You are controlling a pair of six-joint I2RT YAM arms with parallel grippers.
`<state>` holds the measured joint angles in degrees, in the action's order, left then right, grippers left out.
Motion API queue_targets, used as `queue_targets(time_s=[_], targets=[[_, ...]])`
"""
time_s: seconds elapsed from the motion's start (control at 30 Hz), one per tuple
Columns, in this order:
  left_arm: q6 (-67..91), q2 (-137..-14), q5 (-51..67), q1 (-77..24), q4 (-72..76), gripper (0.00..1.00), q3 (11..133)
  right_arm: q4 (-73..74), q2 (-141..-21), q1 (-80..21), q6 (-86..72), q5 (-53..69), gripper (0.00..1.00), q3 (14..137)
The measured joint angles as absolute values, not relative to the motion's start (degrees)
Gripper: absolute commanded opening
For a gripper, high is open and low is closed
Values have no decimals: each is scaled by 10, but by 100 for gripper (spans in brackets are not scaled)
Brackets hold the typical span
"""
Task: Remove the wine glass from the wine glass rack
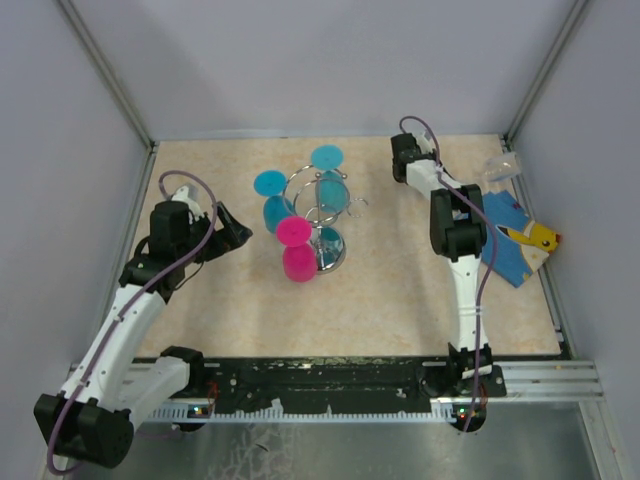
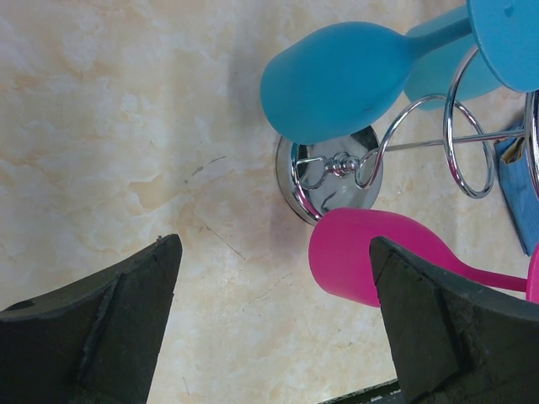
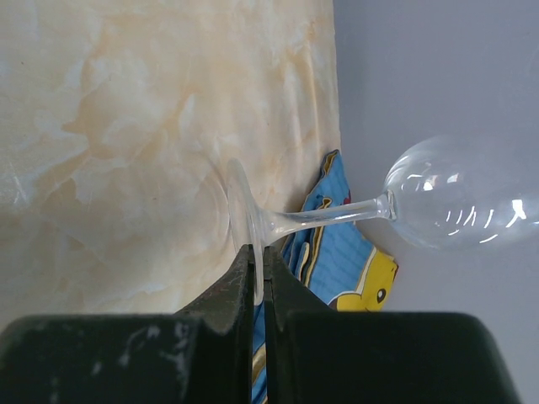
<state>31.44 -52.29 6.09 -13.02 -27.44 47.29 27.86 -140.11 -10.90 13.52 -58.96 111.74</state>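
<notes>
Right gripper (image 3: 259, 252) clamped on the foot of a clear wine glass (image 3: 455, 198), at the desk's (image 1: 400, 300) far right, near blue cloth (image 1: 508, 252). Left gripper (image 2: 274, 252) wide, left of the rack (image 1: 331, 250) mid-desk, which carries blue glasses (image 2: 337, 80) and a pink glass (image 2: 349, 252).

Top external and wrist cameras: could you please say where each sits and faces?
Top external: above the bases, looking down at the table; both arms show.
Left wrist: on that arm, facing the wine glass rack; open left gripper.
Right wrist: faces the table edge; right gripper shut on the clear glass.
Top and left wrist share the rack, pink glass.
</notes>
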Motion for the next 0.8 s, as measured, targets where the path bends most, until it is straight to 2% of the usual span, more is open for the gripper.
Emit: queue_targets(time_s=[0.8], targets=[[312, -538, 69, -130, -274, 98, 481, 276, -1409, -115, 135, -601, 0, 1117]])
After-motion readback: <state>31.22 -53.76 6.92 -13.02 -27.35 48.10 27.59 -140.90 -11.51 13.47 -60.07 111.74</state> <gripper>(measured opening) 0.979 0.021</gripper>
